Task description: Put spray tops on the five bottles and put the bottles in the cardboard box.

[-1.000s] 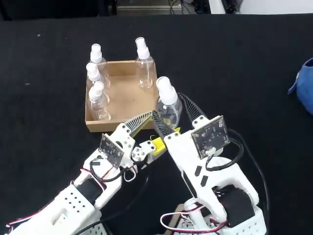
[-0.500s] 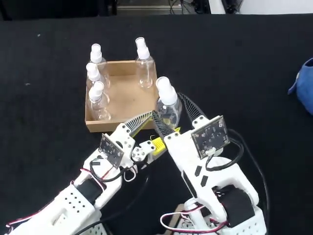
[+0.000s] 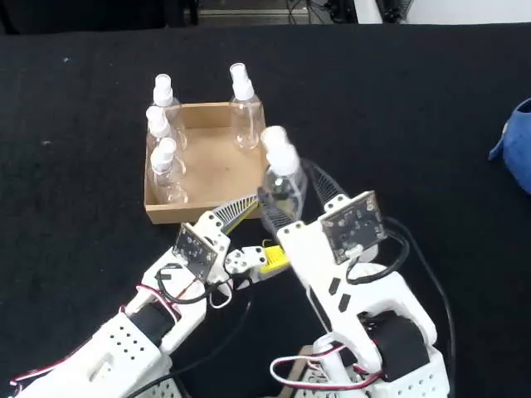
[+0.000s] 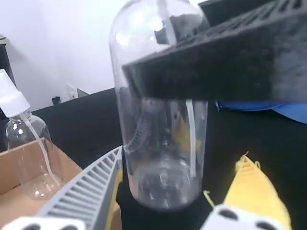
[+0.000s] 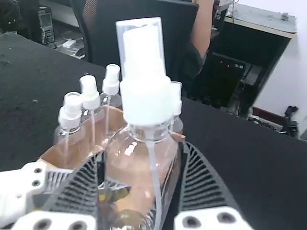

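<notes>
My right gripper is shut on a clear bottle that has a white spray top, upright just off the cardboard box's near right corner. The right wrist view shows this bottle between the black ribbed fingers. My left gripper stands open low beside the bottle's base, its grey finger and yellow jaw on either side of the bottle. Several capped bottles stand in the box, most along its left wall, one at the far right corner.
A blue object lies at the table's right edge. The black tabletop spreads around the box. Both arms crowd the near middle, cables trailing toward the front edge.
The held bottle has shifted slightly up and toward the box. The left gripper has drawn back a little from it and its yellow jaw sits lower.
</notes>
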Available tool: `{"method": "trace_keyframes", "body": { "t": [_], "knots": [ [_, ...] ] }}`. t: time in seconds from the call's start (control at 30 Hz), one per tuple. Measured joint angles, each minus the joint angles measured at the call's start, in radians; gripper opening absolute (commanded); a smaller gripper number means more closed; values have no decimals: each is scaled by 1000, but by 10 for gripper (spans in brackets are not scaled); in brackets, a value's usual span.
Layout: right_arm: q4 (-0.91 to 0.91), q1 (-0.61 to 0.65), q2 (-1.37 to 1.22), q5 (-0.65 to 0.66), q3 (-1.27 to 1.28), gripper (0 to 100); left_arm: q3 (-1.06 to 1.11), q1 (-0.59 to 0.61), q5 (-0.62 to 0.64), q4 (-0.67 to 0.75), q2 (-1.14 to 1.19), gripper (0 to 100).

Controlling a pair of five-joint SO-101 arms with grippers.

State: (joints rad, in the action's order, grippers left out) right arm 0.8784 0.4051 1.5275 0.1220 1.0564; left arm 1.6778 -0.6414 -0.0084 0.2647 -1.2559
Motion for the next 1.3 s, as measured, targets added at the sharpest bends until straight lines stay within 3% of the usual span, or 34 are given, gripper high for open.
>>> {"method": "trace_keyframes", "body": {
  "t": [0.23,0.47,0.6,0.67,0.93,1.1,1.3],
  "knots": [
    [-5,-176,0,2,0,10,0,18,3,-23,0,223],
    [-58,-304,0,2,0,10,0,18,6,-147,0,198],
    [-117,-305,0,2,0,10,0,-43,8,-241,0,17],
    [-157,-305,0,2,0,10,0,-75,9,-279,0,64],
    [-265,-259,0,2,0,10,0,-92,9,-423,0,29],
    [-295,-181,-26,-58,-2,10,0,-83,9,-663,0,29],
    [-443,-135,-253,-103,8,10,-74,87,9,-924,2,29]
  ]
}}
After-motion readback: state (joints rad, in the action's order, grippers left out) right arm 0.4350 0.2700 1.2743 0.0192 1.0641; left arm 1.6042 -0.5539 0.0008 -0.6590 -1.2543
